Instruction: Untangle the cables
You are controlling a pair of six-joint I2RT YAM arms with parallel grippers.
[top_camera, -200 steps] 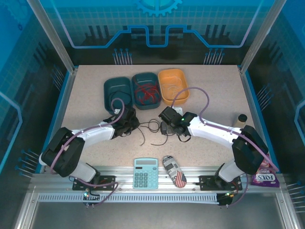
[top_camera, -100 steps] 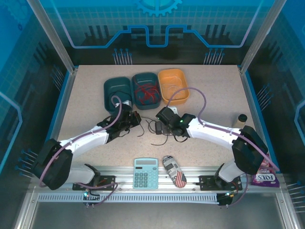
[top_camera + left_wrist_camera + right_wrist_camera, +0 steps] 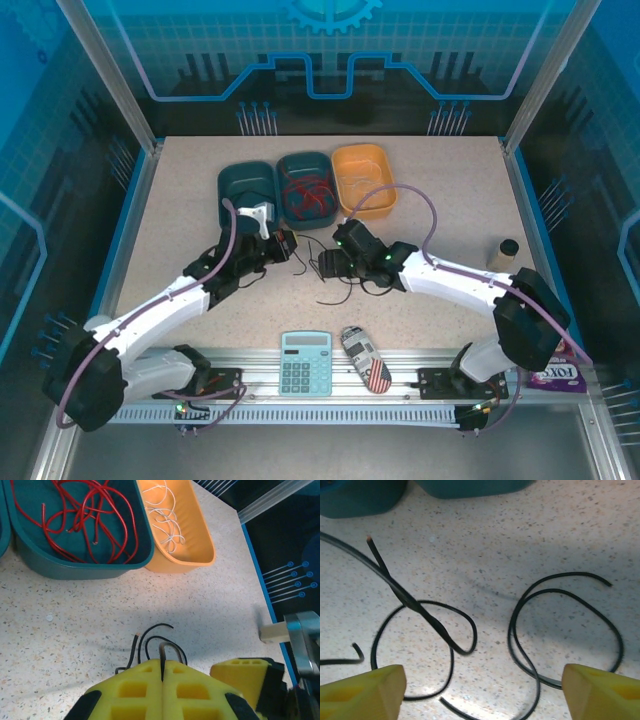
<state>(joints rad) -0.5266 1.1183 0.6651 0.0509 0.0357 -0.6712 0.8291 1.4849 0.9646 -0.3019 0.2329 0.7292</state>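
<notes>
Left end effector [image 3: 162, 667] clamped, right [image 3: 485, 684] agape

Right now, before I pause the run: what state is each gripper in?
Left gripper: shut on a black cable.
Right gripper: open, holding nothing.

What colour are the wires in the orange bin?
White wires, clearest in the left wrist view.

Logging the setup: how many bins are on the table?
3, in a row at the far side: left teal bin, middle teal bin with red cables, orange bin.
</notes>
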